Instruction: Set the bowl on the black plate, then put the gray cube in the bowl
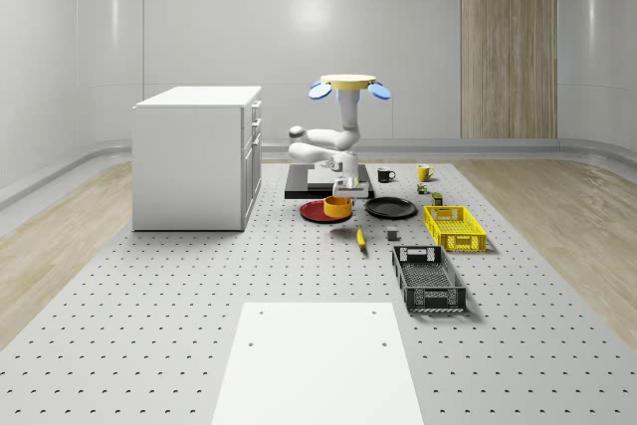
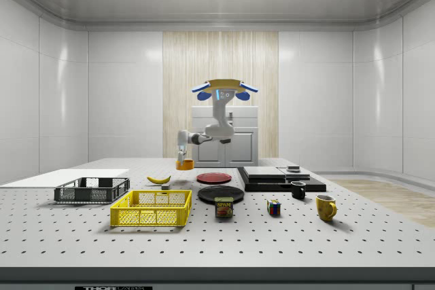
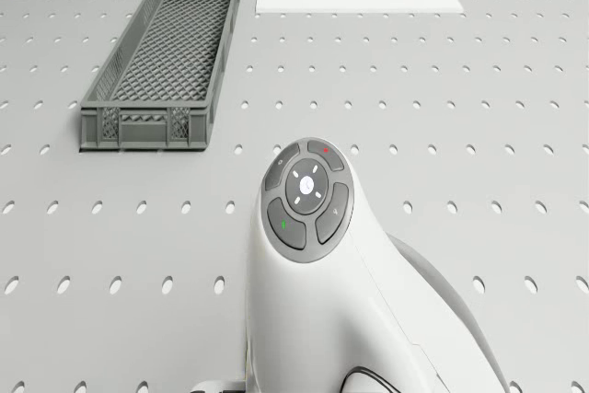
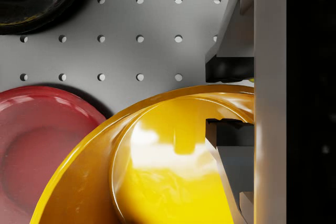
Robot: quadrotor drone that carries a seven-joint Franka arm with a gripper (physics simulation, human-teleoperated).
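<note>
Orange bowl (image 1: 337, 207) is grasped at its rim by the end effector (image 4: 229, 100), one finger inside and one outside, lifted above the table (image 1: 149, 325) in front of the red plate (image 1: 317, 211). Drone (image 1: 348, 84) hovers above them. One can (image 2: 223, 207) reads "SPAM".

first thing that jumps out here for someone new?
The drone hovering mid-scene over the perforated table, its white arm folded down. Its gripper pinches the rim of an orange bowl in front of the red plate, with the black plate alongside, toward the whole-scene view's right.
</note>
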